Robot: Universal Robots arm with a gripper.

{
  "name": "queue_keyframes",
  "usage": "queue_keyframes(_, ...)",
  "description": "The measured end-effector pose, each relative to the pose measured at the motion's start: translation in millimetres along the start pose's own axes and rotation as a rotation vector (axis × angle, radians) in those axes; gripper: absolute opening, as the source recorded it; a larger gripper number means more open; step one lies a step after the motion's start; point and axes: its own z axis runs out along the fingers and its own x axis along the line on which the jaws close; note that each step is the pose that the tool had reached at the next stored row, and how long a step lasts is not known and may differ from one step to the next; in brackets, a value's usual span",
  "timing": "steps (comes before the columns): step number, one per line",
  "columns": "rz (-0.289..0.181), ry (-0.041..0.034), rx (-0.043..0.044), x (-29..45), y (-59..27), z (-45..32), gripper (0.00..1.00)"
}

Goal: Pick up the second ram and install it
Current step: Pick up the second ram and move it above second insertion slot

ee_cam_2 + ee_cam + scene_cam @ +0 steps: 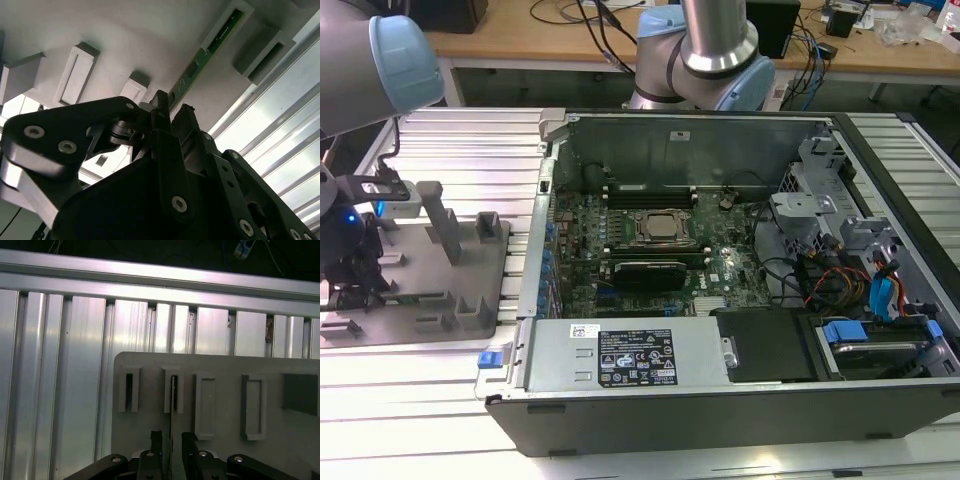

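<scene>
Fingers: in the first wrist view I see the two fingers (156, 442) parted, one on each side of a thin board edge. There is a narrow gap on both sides, so they straddle it without clamping.
Second ram: in the second wrist view the second ram (202, 57) shows as a green strip standing on its long edge. Its far end sits in a slotted post (235, 30) and its near end runs in between the fingertips.
Gripper: the gripper (171, 436) points down at the holder tray with its dark linkages spread to either side.
Arm: in the exterior view the arm (370, 60) reaches from its base behind the computer case across to the view's left. There its wrist turns down over the tray.
Holder tray: the grey holder tray (470, 280) lies flat with several upright posts. The ram stands along its near edge.
Table: the ribbed metal table (420, 400) carries the tray towards its edge on the exterior view's left.
Computer case: the open computer case (720, 400) lies just beside the tray, nearer the middle of the table, with the motherboard exposed.
</scene>
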Motion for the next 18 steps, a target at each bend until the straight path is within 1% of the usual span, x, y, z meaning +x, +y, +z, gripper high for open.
queue_keyframes(5,0.0,0.0001,-0.0001,-1.2,-0.2,0.2,0.28)
queue_keyframes(7,0.0,0.0001,-0.0002,-1.9,-0.3,0.3,0.26)
queue_keyframes(8,0.0,0.0001,-0.0001,-2.2,-0.3,0.3,0.19)
queue_keyframes(10,0.0,0.0002,-0.0002,-2.3,-0.3,0.3,0.19)
queue_keyframes(11,0.0,0.0002,-0.0003,0.1,-0.1,0.1,0.19)
queue_keyframes(12,0.0,0.0001,-0.0002,0.7,0.0,0.1,0.19)
queue_keyframes(18,0.0,0.0001,-0.0001,1.2,0.0,0.2,0.19)
